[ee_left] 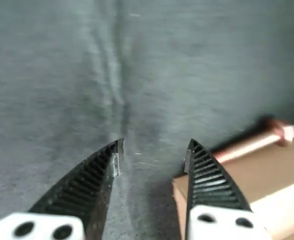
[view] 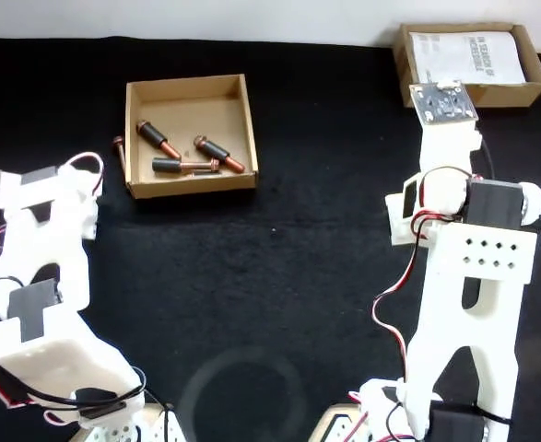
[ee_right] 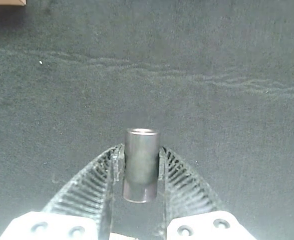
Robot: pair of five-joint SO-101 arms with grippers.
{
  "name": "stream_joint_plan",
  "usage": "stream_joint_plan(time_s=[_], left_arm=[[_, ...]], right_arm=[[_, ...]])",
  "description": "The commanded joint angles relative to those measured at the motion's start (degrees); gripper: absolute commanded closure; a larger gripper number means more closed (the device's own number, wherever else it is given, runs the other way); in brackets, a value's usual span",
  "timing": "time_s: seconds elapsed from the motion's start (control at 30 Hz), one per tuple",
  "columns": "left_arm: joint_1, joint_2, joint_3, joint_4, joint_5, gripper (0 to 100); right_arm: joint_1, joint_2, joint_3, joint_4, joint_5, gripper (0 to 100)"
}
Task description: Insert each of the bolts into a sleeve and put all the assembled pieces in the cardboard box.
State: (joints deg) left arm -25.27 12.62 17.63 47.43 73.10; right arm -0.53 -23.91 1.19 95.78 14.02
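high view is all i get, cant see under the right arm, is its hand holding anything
Observer: Yes, the right hand is shut on a dark sleeve.
Operator: and the other side
Observer: The left hand is open over the cloth, with nothing between its fingers.
Operator: anything close to it
Observer: A copper bolt lies just ahead of it, off to one side, beside the cardboard box.
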Motion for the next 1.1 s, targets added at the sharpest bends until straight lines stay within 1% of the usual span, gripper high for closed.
stream_joint_plan(time_s=[0.0,0.07,0.23,0.4,0.53,0.6,0.7,0.77,0.9,1.0,1.07], left_arm=[[1.3,-3.3,-8.2,1.2,-0.4,79],[0.4,-3.3,-13.6,2.4,-1.3,79],[-2.2,-2.8,-22.0,4.9,-14.5,79],[-1.9,-2.5,-19.8,5.7,-27.6,79],[-0.7,-2.5,-15.7,5.6,-33.9,79],[-0.2,-2.5,-14.1,5.6,-35.7,76],[0.3,-2.5,-12.5,5.7,-37.3,68],[0.3,-2.5,-11.6,5.7,-37.7,66],[0.2,-2.5,-11.1,5.3,-39.9,66],[0.5,-2.5,-11.5,5.2,-42.9,66],[1.0,-2.5,-11.1,3.4,-44.4,66]], right_arm=[[-0.2,0.0,-2.2,-0.7,0.5,99.1],[-0.2,0.0,-2.2,-0.6,0.5,99.1],[1.5,-0.3,-2.2,-0.6,0.6,99.1],[2.9,-0.5,-2.2,-0.7,1.8,99.1],[2.7,-0.6,-2.6,-1.1,1.8,99.1],[2.6,-0.7,-2.7,-2.0,1.8,99.1],[2.6,-0.7,-2.9,-3.5,1.8,99.1],[2.6,-0.7,-3.1,-4.8,1.8,99.1],[2.8,-0.7,-2.8,-8.1,1.8,99.1],[2.9,-0.7,-2.6,-10.5,1.8,99.1],[3.7,-0.7,-2.5,-11.8,1.8,99.1]])
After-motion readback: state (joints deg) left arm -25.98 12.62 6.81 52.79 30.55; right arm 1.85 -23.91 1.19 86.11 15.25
